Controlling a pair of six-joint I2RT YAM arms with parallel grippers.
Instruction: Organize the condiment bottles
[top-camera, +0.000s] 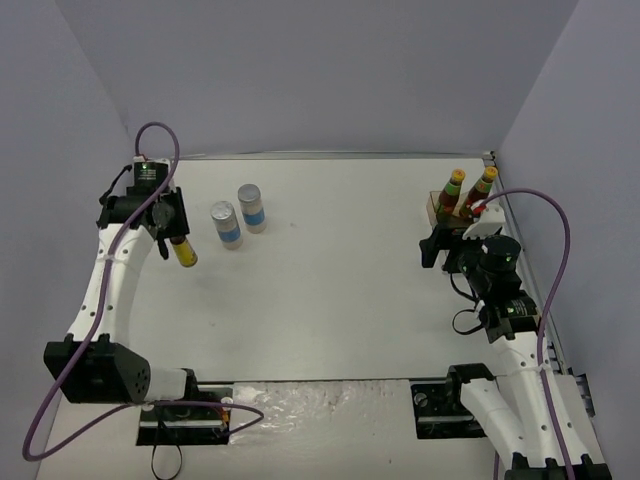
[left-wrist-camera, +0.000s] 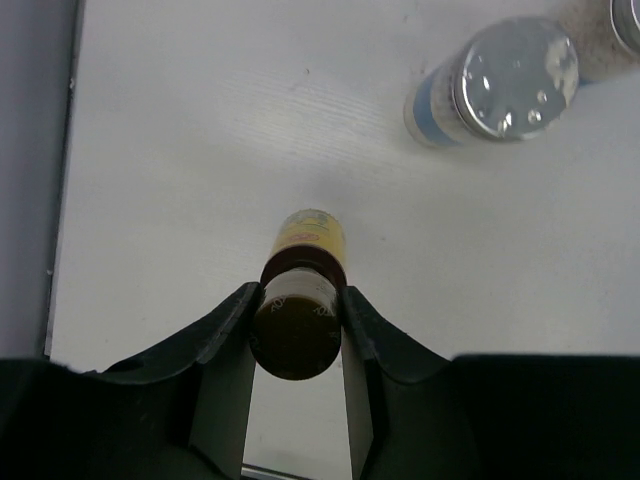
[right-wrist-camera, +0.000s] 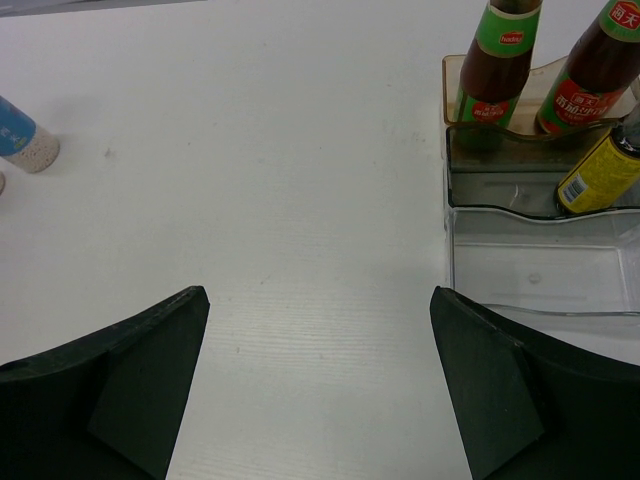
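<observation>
Bottle (left-wrist-camera: 300, 305), dark brown with yellow label, sits clamped in left jaws; right jaws apart.

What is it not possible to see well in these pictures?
1. Top view: the yellow-labelled bottle in the tray is hidden behind the right gripper.
2. Right wrist view: its cap is cut off at the right edge, the caps of the two bottles behind it at the top.
3. Left wrist view: one shaker is cut off by the corner; print on the held bottle is too small.

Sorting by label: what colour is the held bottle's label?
Yellow; the bottle shows best from left wrist.
</observation>
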